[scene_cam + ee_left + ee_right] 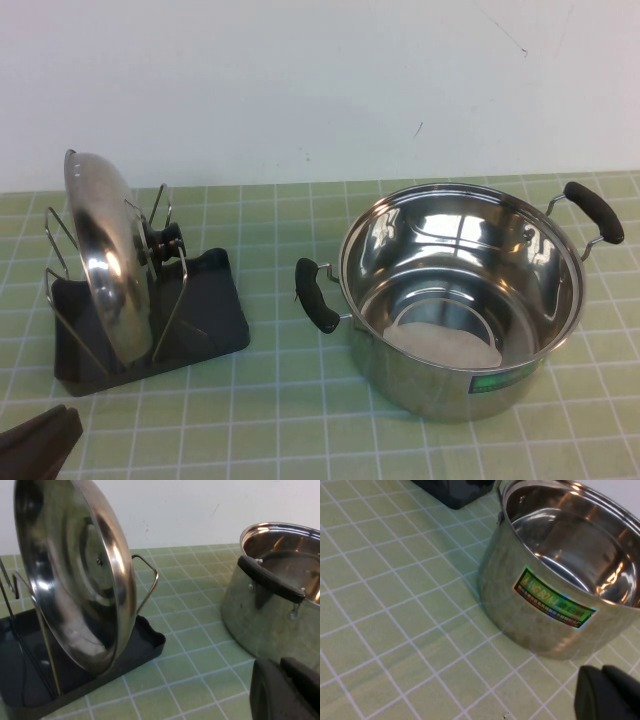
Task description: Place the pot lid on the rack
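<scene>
Green checked table (pixel 290 420), pale grid lines running across it, white wall behind. On it to the left sits the rack (pixel 215 320), a dark tray flat on the cloth. To the right, well apart, stands the pot (pixel 450 375), open, its base square on the table, a coloured sticker on its near wall. Left gripper (pixel 35 440) shows low at the table's near left corner; right gripper (pixel 607 692) sits near the pot.
</scene>
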Motion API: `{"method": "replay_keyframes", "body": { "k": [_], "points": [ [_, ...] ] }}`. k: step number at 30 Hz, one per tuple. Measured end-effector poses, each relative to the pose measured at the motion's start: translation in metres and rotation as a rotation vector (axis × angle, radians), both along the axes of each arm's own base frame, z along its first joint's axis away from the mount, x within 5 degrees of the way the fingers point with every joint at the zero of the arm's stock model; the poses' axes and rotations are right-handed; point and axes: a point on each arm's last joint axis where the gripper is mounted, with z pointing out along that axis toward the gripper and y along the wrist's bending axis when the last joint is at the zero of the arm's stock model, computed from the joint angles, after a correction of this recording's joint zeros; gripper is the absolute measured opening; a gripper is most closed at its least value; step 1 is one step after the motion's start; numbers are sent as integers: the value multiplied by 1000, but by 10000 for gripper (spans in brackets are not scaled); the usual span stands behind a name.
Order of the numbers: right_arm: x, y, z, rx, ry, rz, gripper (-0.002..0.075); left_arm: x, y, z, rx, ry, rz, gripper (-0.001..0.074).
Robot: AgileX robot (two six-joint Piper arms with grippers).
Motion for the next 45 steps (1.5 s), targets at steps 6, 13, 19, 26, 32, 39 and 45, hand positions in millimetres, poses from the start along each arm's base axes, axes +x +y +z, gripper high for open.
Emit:
{"method": "replay_keyframes", "body": {
  "k": [6, 13, 19, 26, 32, 39, 45],
  "points": [
    [0, 0, 0, -1, 1, 0, -1, -1, -1, 0, 0, -2, -16, -1],
    [0, 0, 0, -1, 1, 0, -1, -3, -2, -21, 42, 29, -45, -1],
    [0, 0, 0, 0, 2, -1, -1, -13, 12, -42, 309, -64, 28, -1],
    [0, 0, 0, 0, 1, 0, -1, -14, 26, -69, 212, -187, 217, -1],
    [0, 0, 0, -1, 2, -1, -1, -14, 27, -77, 94, -74, 259, -1],
    [0, 0, 0, -1, 2, -1, -1, -16, 27, -83, 52, 3, 270, -1],
    [0, 0, 0, -1, 2, -1, -1, -16, 27, -83, 92, -8, 255, -1]
  ]
}}
